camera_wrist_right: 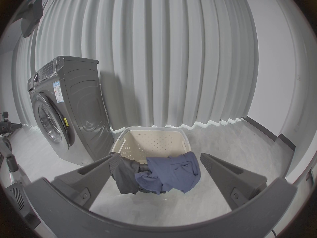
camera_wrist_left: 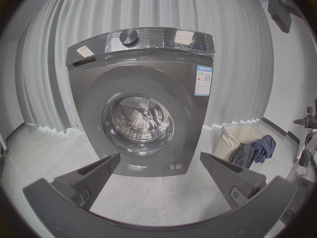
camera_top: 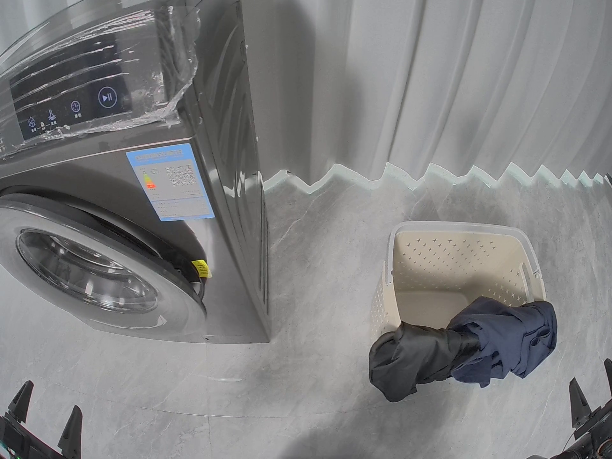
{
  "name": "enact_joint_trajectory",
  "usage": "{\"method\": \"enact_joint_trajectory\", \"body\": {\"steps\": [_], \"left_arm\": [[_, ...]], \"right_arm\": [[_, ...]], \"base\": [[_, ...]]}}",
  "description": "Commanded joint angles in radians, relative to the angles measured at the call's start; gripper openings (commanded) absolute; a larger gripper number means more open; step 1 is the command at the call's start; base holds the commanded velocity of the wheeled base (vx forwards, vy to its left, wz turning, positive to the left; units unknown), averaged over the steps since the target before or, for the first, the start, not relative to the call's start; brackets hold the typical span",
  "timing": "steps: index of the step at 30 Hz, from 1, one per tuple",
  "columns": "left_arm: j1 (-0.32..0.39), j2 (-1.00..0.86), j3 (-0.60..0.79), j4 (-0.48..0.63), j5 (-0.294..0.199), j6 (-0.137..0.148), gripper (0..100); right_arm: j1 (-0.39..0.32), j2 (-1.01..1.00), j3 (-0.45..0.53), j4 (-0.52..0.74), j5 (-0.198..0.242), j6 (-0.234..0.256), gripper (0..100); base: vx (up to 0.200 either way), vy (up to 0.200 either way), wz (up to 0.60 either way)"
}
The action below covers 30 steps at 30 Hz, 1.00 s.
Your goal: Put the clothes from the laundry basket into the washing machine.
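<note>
Head view: I see a grey washing machine (camera_top: pixel 127 224) at left, a white curtain (camera_top: pixel 446 65) behind, and a cream basket (camera_top: pixel 459 250) at right, with black and navy clothes (camera_top: pixel 440 349) draped over its near rim. Left wrist view: my left gripper (camera_wrist_left: pixel 160 157) gapes open, facing the washing machine. Right wrist view: my right gripper (camera_wrist_right: pixel 158 156) gapes open, the clothes ahead and untouched.

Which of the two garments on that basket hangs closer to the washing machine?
The black garment, draped over the laundry basket at its near rim, on the side toward the washing machine; the navy blue garment hangs beside it, farther away.
</note>
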Motion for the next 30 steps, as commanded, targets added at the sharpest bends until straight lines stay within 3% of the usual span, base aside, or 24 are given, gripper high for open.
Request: {"method": "enact_joint_trajectory", "body": {"steps": [1,12,18,27,30], "left_arm": [[0.0,-0.017,0.016,0.0,0.0,0.001,100],[0.0,-0.017,0.018,0.0,0.0,0.003,100],[0.0,-0.017,0.016,0.0,0.002,0.004,100],[0.0,-0.017,0.018,0.0,0.002,0.004,100],[0.0,-0.017,0.016,0.0,0.003,0.004,100]], "right_arm": [[0.0,-0.009,0.018,-0.001,0.0,0.001,100],[0.0,-0.009,0.018,0.001,0.0,0.001,100],[0.0,-0.009,0.018,0.001,0.0,0.001,100],[0.0,-0.009,0.018,0.001,0.0,0.001,100],[0.0,-0.009,0.018,0.001,0.0,0.001,100]], "base": [[0.0,0.2,0.0],[0.0,0.036,0.0],[-0.2,0.0,0.0],[0.0,0.0,0.0],[0.0,0.2,0.0]]}}
